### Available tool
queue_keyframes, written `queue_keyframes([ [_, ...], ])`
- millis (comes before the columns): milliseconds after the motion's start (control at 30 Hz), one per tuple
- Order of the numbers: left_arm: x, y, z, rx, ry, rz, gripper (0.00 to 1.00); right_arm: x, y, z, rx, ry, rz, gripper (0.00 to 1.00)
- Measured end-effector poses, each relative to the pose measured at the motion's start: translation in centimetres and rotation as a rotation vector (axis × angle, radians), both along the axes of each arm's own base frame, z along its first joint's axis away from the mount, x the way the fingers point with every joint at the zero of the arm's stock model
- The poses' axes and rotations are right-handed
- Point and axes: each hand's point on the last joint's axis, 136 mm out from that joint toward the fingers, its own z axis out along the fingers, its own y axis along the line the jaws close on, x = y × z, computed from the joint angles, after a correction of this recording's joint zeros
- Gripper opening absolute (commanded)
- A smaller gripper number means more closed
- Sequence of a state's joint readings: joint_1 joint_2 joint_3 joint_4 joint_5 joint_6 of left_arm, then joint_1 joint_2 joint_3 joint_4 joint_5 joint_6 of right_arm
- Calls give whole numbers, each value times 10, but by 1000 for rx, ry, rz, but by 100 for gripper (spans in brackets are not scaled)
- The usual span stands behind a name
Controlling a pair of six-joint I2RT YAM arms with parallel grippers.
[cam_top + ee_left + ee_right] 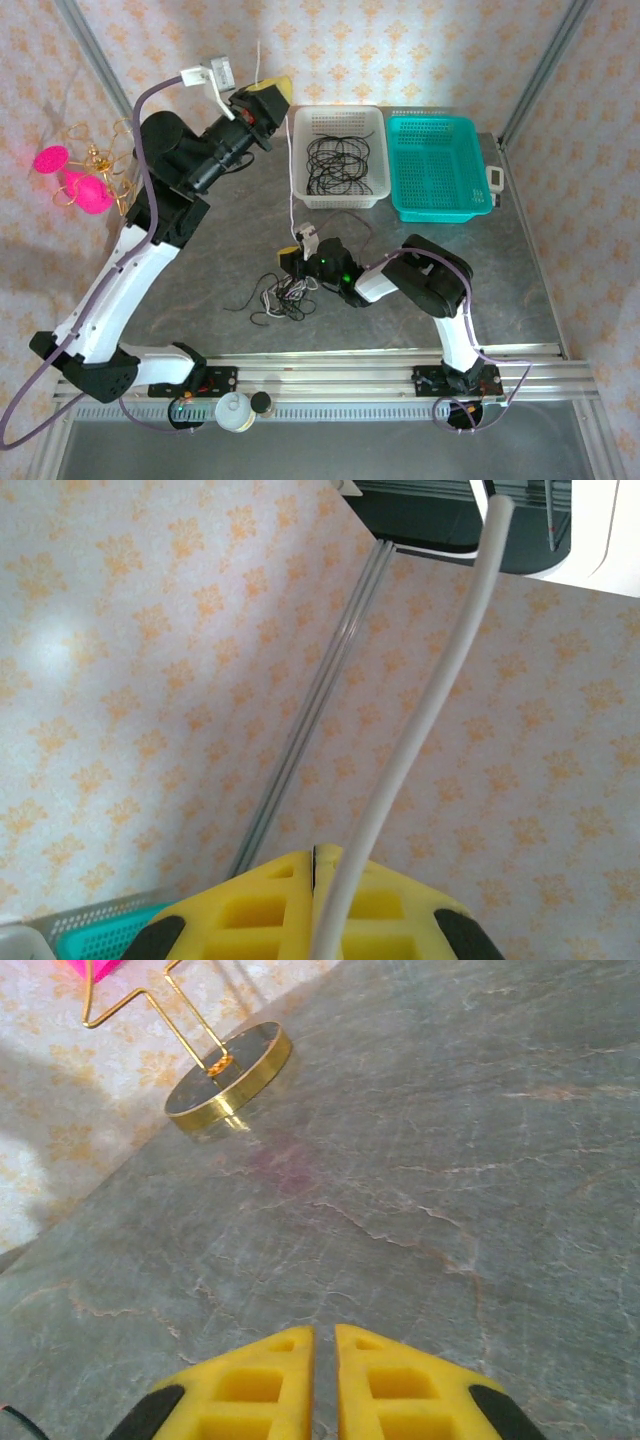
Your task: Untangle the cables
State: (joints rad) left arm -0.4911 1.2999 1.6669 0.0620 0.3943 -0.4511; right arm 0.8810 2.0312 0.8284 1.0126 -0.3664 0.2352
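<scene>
This is looking like a robot lab cell: flowered wallpaper panels are surrounding a stone-look table, and an aluminium rail is running at 6 o'clock.

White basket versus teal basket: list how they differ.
Colour: the white basket is white, the teal basket is blue-green. Contents: the white basket holds loops of black cables, while nothing is visible in the teal basket. Position: the white basket is on the left, the teal basket on the right. Both are rectangular perforated trays standing side by side.
</scene>
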Motion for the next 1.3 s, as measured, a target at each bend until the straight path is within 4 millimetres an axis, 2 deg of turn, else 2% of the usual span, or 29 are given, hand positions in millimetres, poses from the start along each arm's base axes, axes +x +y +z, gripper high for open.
queue_keyframes([
  [267,-10,11,39,14,-120,58,0,-1,-4,-17,-13,55,-21,17],
  [500,-15,17,57,42,-197,107,0,2,-8,-20,-12,69,-52,5],
  [767,11,7,60,77,-197,131,0,5,-10,-20,-9,77,-80,0],
  [900,23,9,62,87,-197,157,0,6,-11,-20,-6,81,-88,0],
  [1233,35,17,61,97,-197,190,0,9,-13,-20,-1,88,-114,0],
  [1300,37,19,60,99,-194,194,0,9,-15,-21,-8,88,-123,5],
])
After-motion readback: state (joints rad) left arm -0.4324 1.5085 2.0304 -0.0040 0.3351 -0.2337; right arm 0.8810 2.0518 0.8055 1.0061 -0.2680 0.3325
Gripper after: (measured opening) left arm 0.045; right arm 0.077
